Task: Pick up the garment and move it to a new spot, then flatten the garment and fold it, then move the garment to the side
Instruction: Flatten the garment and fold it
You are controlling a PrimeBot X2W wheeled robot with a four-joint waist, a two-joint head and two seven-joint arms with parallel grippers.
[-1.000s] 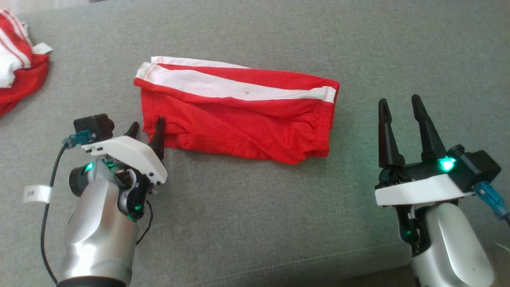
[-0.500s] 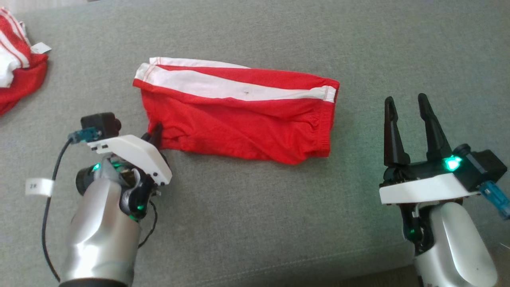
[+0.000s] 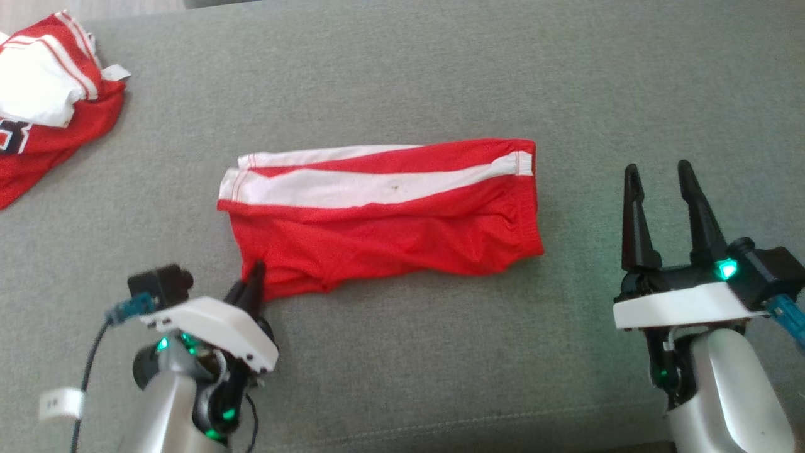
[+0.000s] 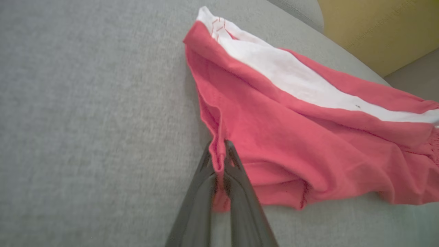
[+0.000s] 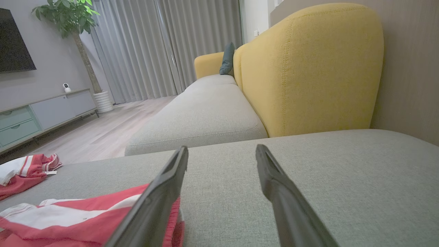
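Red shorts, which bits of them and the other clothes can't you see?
- Head view: the left gripper covers the pinched corner of the red shorts.
- Head view: the left edge cuts off the other red-and-white garment.
- Right wrist view: a finger of the right gripper covers the red shorts' near end.

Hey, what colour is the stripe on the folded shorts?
White stripe on red shorts; the head view shows it best.

Left gripper [image 3: 253, 277] at lower left, fingers pinched on corner of red shorts [image 3: 377, 233], right gripper [image 3: 657, 168] at lower right, fingers parted, pointing forward
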